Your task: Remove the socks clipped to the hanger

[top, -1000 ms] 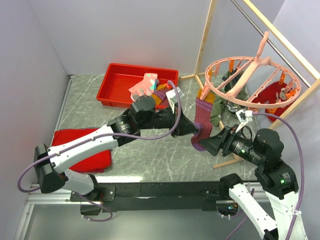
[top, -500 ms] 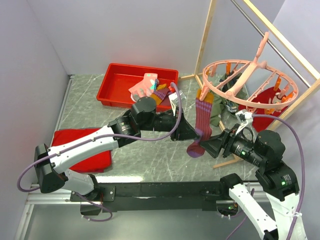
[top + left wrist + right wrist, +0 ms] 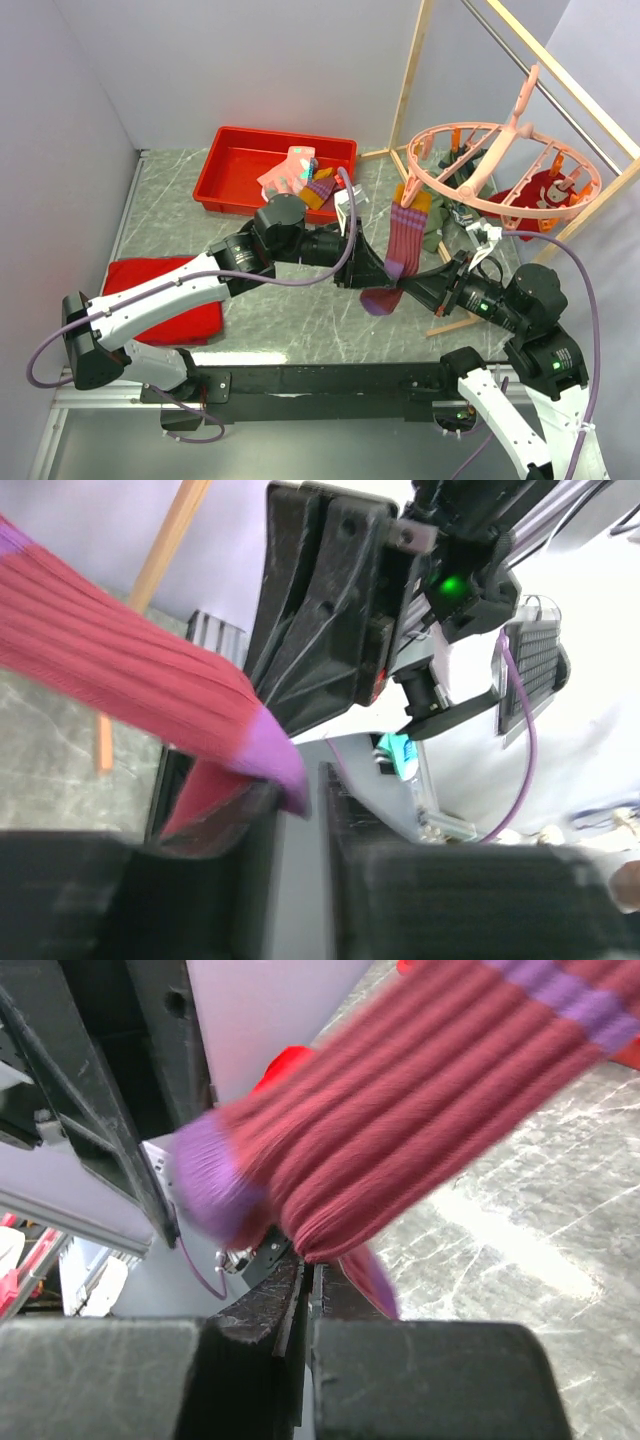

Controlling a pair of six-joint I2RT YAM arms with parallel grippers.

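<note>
A maroon ribbed sock [image 3: 405, 245] with a purple toe hangs from an orange clip [image 3: 408, 193] on the left rim of the round pink hanger [image 3: 497, 150]. My right gripper [image 3: 407, 286] is shut on the sock's lower part; in the right wrist view the sock [image 3: 400, 1130] folds into the tips of the gripper [image 3: 308, 1278]. My left gripper [image 3: 367, 277] stands at the sock's heel, above the toe, open. In the left wrist view the purple heel [image 3: 275, 760] rests at the tip of one finger of the gripper [image 3: 300, 830]. A red sock [image 3: 540, 190] and an olive sock [image 3: 433, 228] also hang from the hanger.
A red tray [image 3: 235, 175] at the back left holds several loose socks [image 3: 300, 175]. A flat red cloth [image 3: 165, 290] lies at the front left. The wooden-framed rail [image 3: 410, 80] stands around the hanger on the right.
The left gripper has let go of the sock's heel and opened a little. The right gripper has moved in and shut on the sock's lower part.
</note>
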